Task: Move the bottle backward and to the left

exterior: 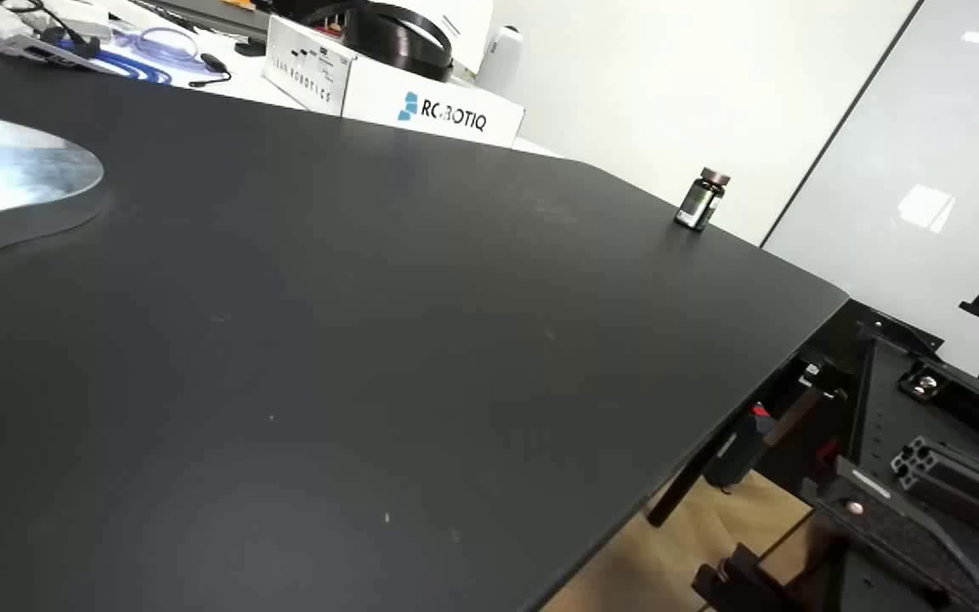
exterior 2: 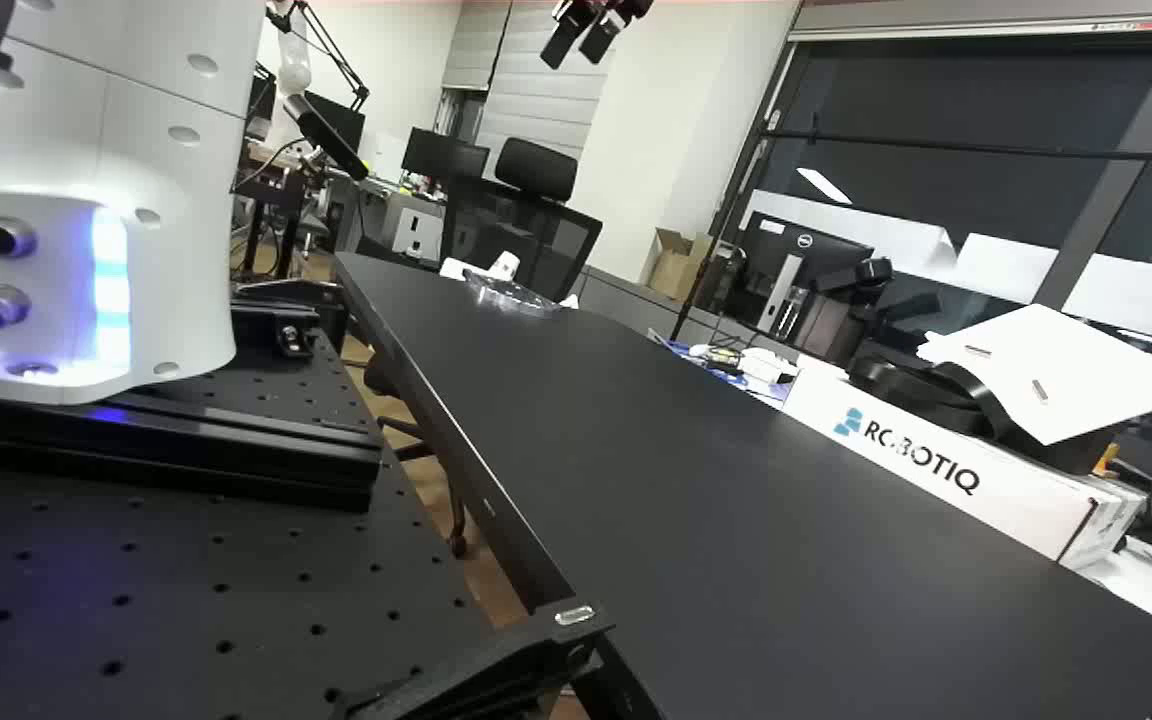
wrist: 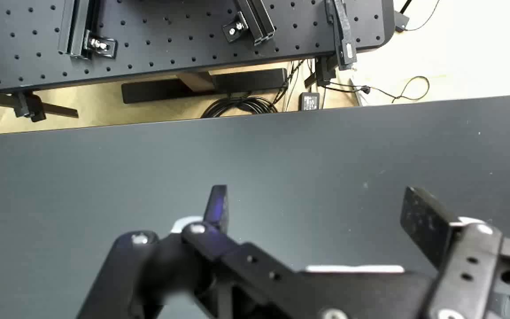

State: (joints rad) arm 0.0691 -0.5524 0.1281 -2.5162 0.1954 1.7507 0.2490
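Observation:
The bottle (exterior: 699, 201) stands upright near the far right edge of the black tabletop (exterior: 421, 340) in an exterior view. It is small and dark, with a pale grey label and a brownish cap. It does not show in the wrist view or in the view along the table. My gripper (wrist: 317, 197) has its fingers wide apart in the wrist view, with only bare tabletop between them. In an exterior view the gripper (exterior 2: 578, 48) hangs high above the table at the top edge of the picture. It is open, empty and apart from the bottle.
A white Robotiq box (exterior: 434, 106) stands along the table's far side and also shows in an exterior view (exterior 2: 926, 455). A shiny clear object (exterior: 22, 174) lies on the table. The robot base (exterior 2: 136, 200) stands on a perforated black plate (exterior 2: 176, 600), with a gap before the table.

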